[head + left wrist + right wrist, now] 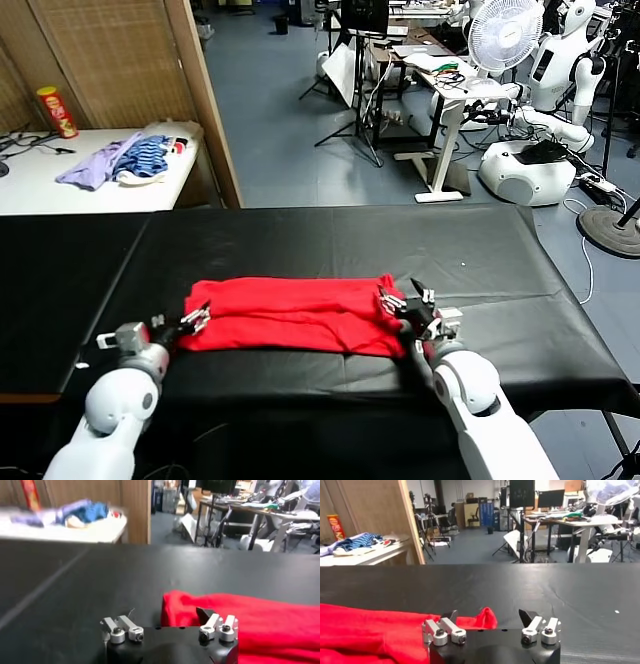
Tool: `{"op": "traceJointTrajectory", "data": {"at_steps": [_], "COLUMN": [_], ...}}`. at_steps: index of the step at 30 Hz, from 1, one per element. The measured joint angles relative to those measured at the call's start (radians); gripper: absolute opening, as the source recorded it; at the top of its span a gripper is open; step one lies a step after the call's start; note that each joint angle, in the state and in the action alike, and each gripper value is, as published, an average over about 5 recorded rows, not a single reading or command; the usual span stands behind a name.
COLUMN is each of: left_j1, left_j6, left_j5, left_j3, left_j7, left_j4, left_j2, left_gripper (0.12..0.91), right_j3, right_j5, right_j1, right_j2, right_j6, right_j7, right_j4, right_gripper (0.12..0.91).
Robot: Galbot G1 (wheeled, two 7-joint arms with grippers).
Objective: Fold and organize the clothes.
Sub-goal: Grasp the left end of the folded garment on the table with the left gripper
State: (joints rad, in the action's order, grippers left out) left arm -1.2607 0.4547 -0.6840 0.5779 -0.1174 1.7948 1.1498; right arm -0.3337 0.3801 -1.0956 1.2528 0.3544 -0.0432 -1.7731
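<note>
Item 1. Left claw (196,320): nearest the viewer on the left, low over the black counter (520,270), at the left end of the red T-shirt (290,315). Fingers spread wide, the shirt's left end reaching between them, unheld; in its own wrist view the cloth edge lies just beside one finger pair (220,628), the other pair over bare counter.

Item 2. Right claw (407,300): near right, at the shirt's right end. Fingers wide apart, holding nothing; a small peak of red fabric (485,617) stands up between them.

Item 3. Red T-shirt: folded into a long flat band across the middle of the counter, running left to right, between the two claws. Print and label not visible.

Item 4. Heap of lilac and blue-striped garments (125,160): on a white side table (60,190) at far left, with a red-and-yellow canister (57,111). Well apart from the work.

Risks, as judged:
- Open fingers so close to the cloth may snag a hem when the arms move off, dragging the band crooked or opening the fold.
- Raised peak at the right end may catch on a fingertip, or flop and leave that end untidy.
- A regrasp taking only the top layer would peel the fold apart.
</note>
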Motion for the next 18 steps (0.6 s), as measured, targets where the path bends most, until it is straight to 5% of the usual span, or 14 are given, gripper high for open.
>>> {"op": "traceJointTrajectory", "data": {"at_steps": [6, 11, 18], "left_j1": [0.003, 0.004, -0.009], "left_j6": [-0.002, -0.028, -0.097], "left_j5": [0.018, 0.142, 0.477], "left_j3": [-0.008, -0.019, 0.005], "left_j7": [0.011, 0.028, 0.053], "left_j4": [0.005, 0.002, -0.008], "left_j2": [0.019, 0.020, -0.031], "left_gripper": [0.434, 0.187, 0.163], "right_j3": [-0.002, -0.016, -0.032], "right_j5": [-0.019, -0.033, -0.019], "right_j1": [-0.001, -0.002, -0.016], "right_j2": [0.010, 0.015, 0.013], "right_j6": [0.004, 0.047, 0.098], "right_j7": [-0.012, -0.045, -0.067], "right_j4": [-0.005, -0.024, -0.081], "right_gripper": [0.798, 0.798, 0.798]}}
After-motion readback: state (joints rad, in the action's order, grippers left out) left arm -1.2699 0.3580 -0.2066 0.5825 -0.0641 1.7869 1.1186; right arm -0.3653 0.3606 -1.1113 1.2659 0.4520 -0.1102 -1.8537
